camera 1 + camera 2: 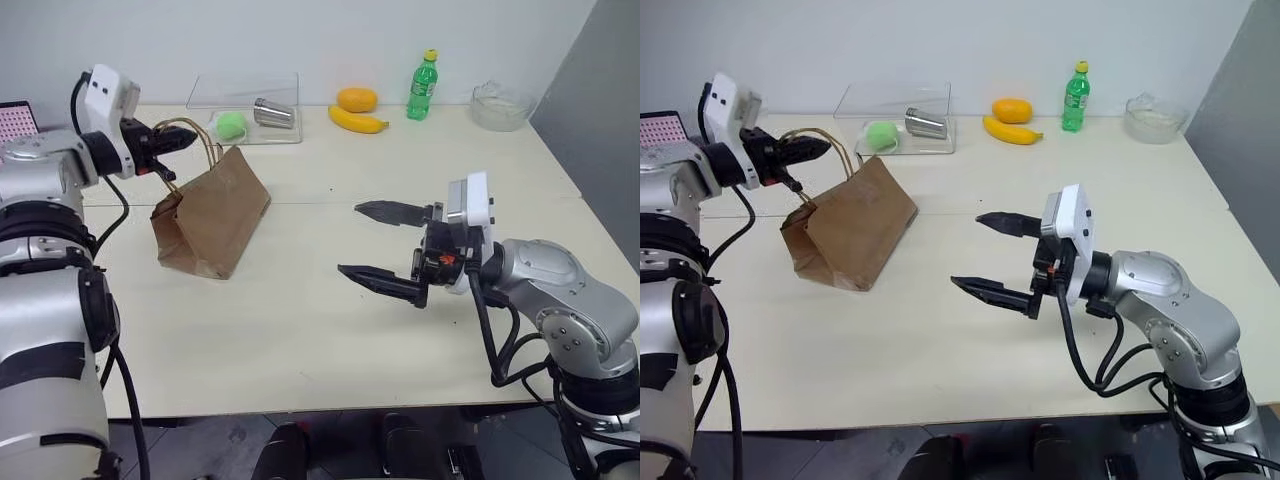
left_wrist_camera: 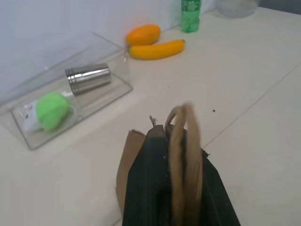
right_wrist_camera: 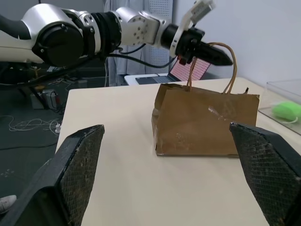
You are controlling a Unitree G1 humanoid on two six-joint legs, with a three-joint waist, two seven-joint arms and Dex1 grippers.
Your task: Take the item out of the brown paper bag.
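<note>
Brown kraft, creased and light: from the head camera the brown paper bag (image 1: 210, 212) sits on the table (image 1: 330, 330), tilted, its looped handles (image 1: 190, 135) pinched in the closed left hand (image 1: 172, 143). The right hand (image 1: 370, 240) hovers well apart, fingers spread wide, holding nothing. The left wrist view shows both tan loops pressed between its fingers. From the right wrist, the bag's mouth faces up; the item is hidden, presumably inside. Thin paper tears easily, so lift by the handles

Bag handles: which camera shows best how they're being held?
The right wrist view: the left gripper is shut on the handles above the brown paper bag. The head views show this smaller; the left wrist view shows them close, blurred.
</note>
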